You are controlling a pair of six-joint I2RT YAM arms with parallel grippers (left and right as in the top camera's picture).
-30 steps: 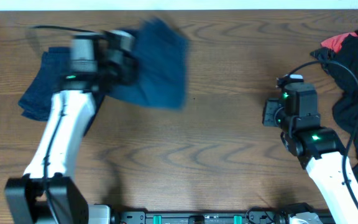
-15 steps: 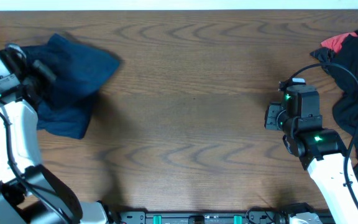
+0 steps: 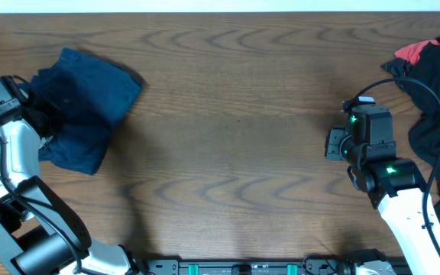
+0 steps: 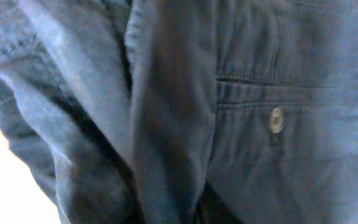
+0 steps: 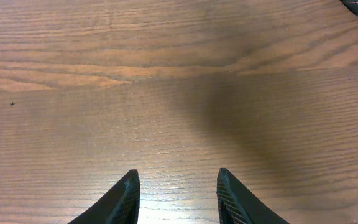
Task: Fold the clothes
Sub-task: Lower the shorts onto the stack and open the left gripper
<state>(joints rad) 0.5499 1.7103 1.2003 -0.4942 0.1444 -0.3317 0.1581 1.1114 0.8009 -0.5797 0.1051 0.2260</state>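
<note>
While the shorts (image 3: 86, 107) are lying bunched at the table's (image 3: 235, 168) far left, the left gripper (image 3: 43, 118) is sitting against them, closure impossible to tell; the right gripper (image 5: 177, 177) is hovering over the wood, fingers apart.

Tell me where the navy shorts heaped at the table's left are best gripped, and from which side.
Probably take the navy shorts by their upper right-hand corner. It lies flat and exposed on the table, away from the bunched folds along their left side. Come down from above on the table-centre side, jaws straddling that edge.
</note>
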